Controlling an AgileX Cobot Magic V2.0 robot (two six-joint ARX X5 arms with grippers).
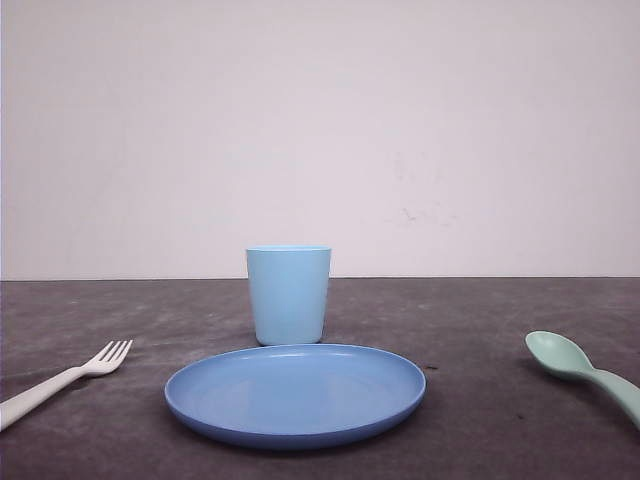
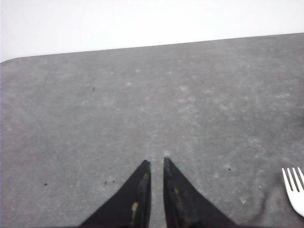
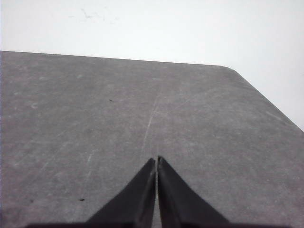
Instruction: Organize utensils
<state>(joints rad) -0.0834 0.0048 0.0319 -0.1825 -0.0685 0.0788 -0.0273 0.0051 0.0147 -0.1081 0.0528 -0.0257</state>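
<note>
White fork (image 1: 60, 380) lies left of the blue plate (image 1: 295, 394); mint spoon (image 1: 585, 372) lies right. Light blue cup (image 1: 288, 293) stands behind the plate. Left gripper (image 2: 156, 164) and right gripper (image 3: 156, 160) hover over grey table (image 1: 480, 320), tips nearly together, holding nothing.

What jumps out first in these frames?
The round blue plate sits front and centre on the dark table, with the light blue cup upright just behind it. The white fork lies off to the plate's left and the mint-green spoon to its right, both untouched. Each wrist view shows a hand, left hand and right hand, empty over bare tabletop.
</note>
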